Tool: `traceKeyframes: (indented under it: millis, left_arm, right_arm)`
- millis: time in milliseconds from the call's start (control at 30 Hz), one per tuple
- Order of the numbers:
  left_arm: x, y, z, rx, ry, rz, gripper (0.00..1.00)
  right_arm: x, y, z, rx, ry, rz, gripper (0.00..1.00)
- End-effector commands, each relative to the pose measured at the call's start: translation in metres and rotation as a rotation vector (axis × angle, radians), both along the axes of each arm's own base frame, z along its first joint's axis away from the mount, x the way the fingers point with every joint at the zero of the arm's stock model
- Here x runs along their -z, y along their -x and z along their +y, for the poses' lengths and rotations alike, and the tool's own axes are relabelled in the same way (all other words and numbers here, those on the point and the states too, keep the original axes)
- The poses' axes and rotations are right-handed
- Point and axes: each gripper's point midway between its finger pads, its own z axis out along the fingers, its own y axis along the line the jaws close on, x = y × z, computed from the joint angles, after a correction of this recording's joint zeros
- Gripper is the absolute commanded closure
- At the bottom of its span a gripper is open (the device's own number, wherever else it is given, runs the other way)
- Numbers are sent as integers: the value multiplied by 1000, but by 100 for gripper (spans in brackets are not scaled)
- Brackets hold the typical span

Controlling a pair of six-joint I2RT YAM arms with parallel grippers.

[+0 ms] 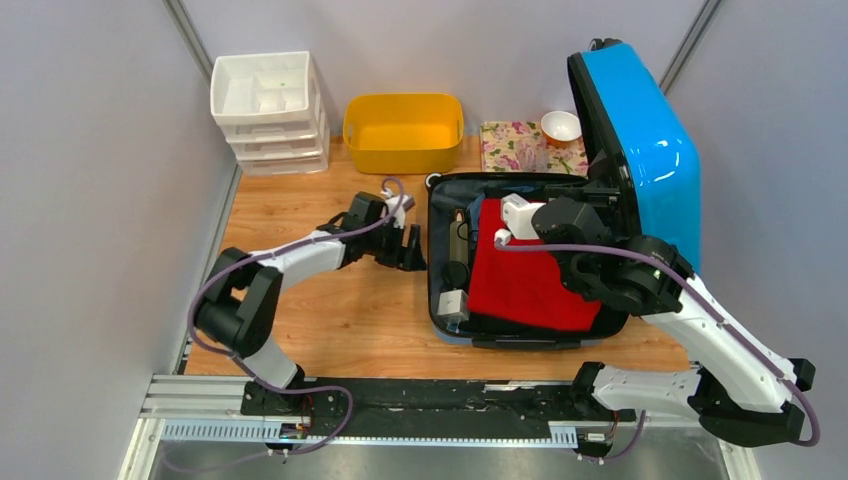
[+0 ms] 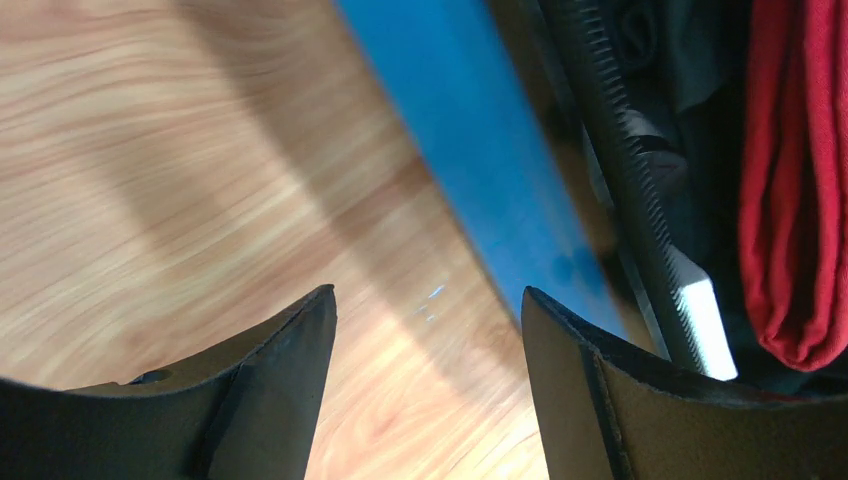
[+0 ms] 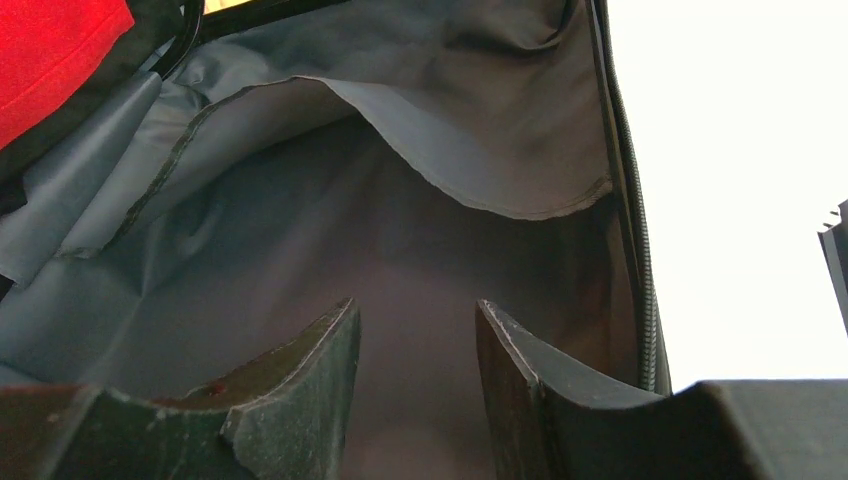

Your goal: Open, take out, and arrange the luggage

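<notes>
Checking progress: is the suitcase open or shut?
Open: the suitcase has its lid raised, and a red cloth lies inside its base.

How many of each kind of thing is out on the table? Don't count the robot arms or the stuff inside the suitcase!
Suitcase: 1
Yellow tub: 1
White drawer stack: 1
Bowl: 1
Flowery tray: 1
Clear cup: 1
Total: 6
</notes>
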Motion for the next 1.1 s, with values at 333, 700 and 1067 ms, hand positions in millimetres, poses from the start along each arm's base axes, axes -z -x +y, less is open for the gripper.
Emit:
traceKeyframes:
  millis: [333, 700, 1067]
  left_arm:
    - [-37, 14, -148, 223, 163, -88, 23]
    - [-47, -13, -191, 269, 189, -174, 22]
    - [-55, 3, -172, 289, 171, -211, 21]
  right_arm:
    - [8, 36, -81, 169, 53, -14, 47]
    - [10, 70, -136, 328, 9, -72, 27]
    - [-12, 53, -125, 314, -198, -183, 17]
